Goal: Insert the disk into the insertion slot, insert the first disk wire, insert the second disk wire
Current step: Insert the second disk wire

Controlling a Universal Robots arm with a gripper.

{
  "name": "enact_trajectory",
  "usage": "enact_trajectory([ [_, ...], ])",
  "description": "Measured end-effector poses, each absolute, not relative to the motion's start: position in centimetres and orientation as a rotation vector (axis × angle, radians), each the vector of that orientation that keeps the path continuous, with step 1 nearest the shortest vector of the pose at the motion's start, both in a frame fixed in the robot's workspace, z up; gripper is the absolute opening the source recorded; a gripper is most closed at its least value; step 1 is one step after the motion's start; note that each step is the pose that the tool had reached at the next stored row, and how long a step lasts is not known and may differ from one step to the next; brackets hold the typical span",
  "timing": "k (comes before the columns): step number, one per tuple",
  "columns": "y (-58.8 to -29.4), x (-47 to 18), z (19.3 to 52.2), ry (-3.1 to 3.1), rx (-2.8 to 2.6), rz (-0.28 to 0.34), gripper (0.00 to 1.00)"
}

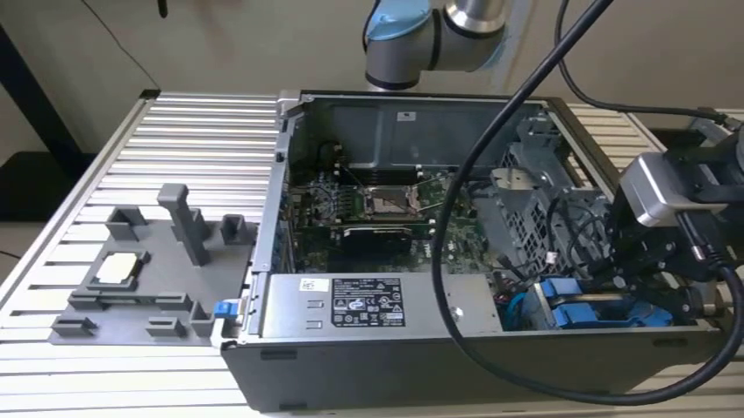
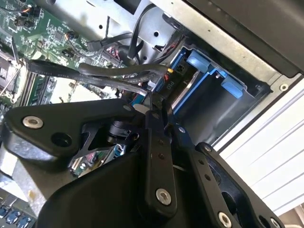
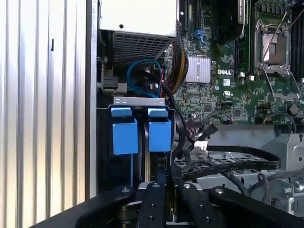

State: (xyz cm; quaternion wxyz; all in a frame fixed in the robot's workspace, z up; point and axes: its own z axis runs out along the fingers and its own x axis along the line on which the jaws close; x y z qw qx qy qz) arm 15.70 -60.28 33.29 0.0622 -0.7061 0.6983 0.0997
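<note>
Ribbed metal table (image 1: 198,131) carries the open computer case (image 1: 348,366). We see the jaws (image 2: 154,107) narrowed over a black wire (image 2: 109,71), the disk (image 2: 183,92) just beyond them, seated in the insertion slot (image 3: 140,100). We judge slow, square alignment matters.

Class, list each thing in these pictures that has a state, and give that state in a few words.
Computer case: side panel off, interior exposed.
Disk: seated in the insertion slot, blue carrier tabs outward.
End effector: at the disk's connector end, among black cables.
Power-supply box: mounted in the case.
Grey fixture tray: lying on the table beside the case.
</note>
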Motion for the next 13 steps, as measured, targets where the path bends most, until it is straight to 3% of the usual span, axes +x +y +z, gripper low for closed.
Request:
enact_trajectory([
  [3, -60.3, 15.7, 33.4, 2.111, -2.134, 0.301, 0.18],
  [4, -60.3, 15.7, 33.5, 2.111, -2.135, 0.301, 0.24],
  [13, -60.3, 15.7, 37.4, 2.111, -2.135, 0.301, 0.24],
])
